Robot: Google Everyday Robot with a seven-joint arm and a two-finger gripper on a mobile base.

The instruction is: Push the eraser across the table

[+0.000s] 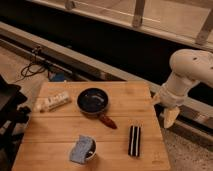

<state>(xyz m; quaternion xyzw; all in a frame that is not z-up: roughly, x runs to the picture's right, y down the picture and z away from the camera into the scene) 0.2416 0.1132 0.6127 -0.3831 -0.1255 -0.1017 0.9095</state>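
end effector (170,118) at frame right, beside table (50,137), grip unreadable | eraser (134,140) lower right | risk: off-centre contact likely spinning eraser off edge

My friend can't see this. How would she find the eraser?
On the wooden table, look near the right edge, the side where the gripper hangs. The eraser lies there, right of the blue-grey sponge: the only black block with pale stripes.

I can read no text, label, brand or number anywhere, not even on the white-and-tan packet (52,102); my gripper (170,118) hangs just beyond the edge of the table (52,136), at the view's right
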